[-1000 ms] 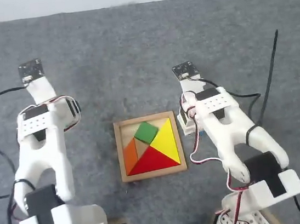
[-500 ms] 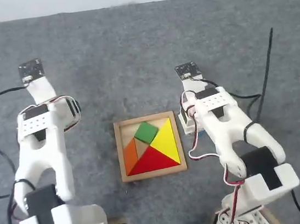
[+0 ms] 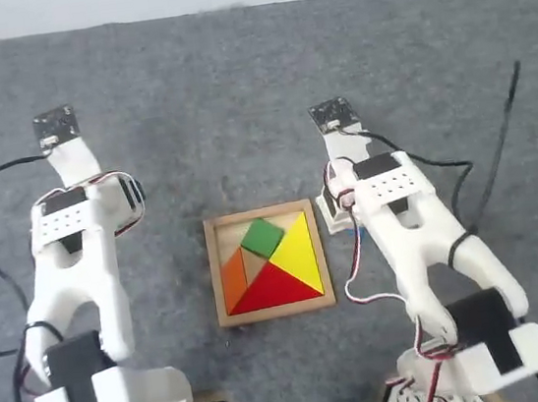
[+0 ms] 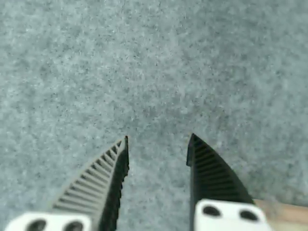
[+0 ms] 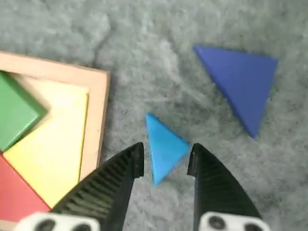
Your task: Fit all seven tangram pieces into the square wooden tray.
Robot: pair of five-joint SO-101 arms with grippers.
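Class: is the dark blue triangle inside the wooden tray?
No, the dark blue triangle lies on the grey mat, apart from the wooden tray.

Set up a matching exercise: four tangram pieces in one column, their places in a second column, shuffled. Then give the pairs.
Pieces
1. green square
2. yellow triangle
3. light blue triangle
4. dark blue triangle

Places
A. on the carpet, at the tips of the right gripper's open jaws
B. in the tray, along the side nearest the right arm
C. on the carpet, clear of the gripper and farther from the tray
D. in the tray, by the middle of its far side

Pairs: 1-D, 2-B, 3-A, 4-C
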